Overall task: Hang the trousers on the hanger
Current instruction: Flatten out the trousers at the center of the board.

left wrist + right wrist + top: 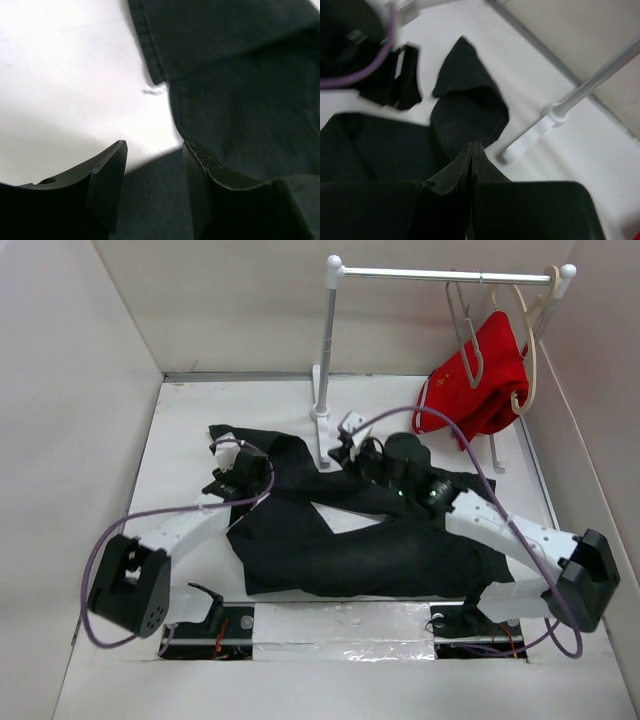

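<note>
The black trousers point(350, 540) lie spread and crumpled across the middle of the white table. The thin grey metal hanger point(466, 335) hangs on the rail at the back right, far from both grippers. My left gripper point(222, 465) is open over the trousers' upper left edge; in the left wrist view point(154, 145) its jaws straddle dark cloth point(240, 75) beside bare table. My right gripper point(338, 452) is shut, high over a folded end of the trousers point(470, 110) near the rack post; in the right wrist view point(474, 145) I see nothing between the fingers.
A white clothes rack point(325, 350) stands at the back, its foot point(530, 137) just left of my right gripper. A cream hanger point(530, 350) and a red garment point(480, 380) hang at the rail's right end. White walls enclose the table on three sides.
</note>
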Controlling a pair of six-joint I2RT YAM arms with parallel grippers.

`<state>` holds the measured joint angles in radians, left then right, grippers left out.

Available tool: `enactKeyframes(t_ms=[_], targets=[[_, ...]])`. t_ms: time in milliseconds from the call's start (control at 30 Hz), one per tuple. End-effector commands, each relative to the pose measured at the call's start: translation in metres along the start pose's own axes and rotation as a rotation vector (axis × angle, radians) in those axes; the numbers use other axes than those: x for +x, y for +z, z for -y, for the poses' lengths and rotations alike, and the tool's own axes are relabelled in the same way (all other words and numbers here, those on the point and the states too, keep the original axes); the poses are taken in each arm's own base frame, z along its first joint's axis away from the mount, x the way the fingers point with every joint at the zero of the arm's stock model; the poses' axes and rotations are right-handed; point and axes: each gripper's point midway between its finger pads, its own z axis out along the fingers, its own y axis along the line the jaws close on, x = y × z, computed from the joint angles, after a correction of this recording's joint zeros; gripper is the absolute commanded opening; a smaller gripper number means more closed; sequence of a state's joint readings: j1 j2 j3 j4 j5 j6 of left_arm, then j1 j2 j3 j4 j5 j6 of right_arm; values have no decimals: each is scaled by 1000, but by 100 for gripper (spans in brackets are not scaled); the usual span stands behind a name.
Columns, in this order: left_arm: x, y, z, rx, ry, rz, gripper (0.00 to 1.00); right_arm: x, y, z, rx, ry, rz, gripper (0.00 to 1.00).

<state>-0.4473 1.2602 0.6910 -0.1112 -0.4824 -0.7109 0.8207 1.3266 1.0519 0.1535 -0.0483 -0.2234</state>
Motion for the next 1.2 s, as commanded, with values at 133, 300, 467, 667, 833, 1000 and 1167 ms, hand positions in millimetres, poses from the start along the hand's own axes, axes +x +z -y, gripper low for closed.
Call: enactKeyframes(t_ms=[133, 300, 467, 667, 833, 1000, 1167], targets=[[-30, 37, 23, -108, 105, 71, 46, 38, -45, -22, -6, 5, -5, 4], [-14, 76, 11, -178, 131, -46, 45, 56, -65, -25, -6, 12, -24, 9], [-16, 90, 20, -196, 151, -59, 39, 68, -76, -27, -11, 11, -47, 10], [-24, 95, 23, -196, 129, -33, 21, 88, -80, -38, -36, 38, -69, 10], [-40, 93, 21, -232, 122, -12, 0, 95, -84, -41, -35, 43, -86, 10], [-92, 18, 33, -154, 91, 126, 0, 94, -101, -31, 27, 41, -98, 10], [-156, -92, 28, 57, -20, 302, 0, 101, -117, -6, 153, 48, -123, 9]])
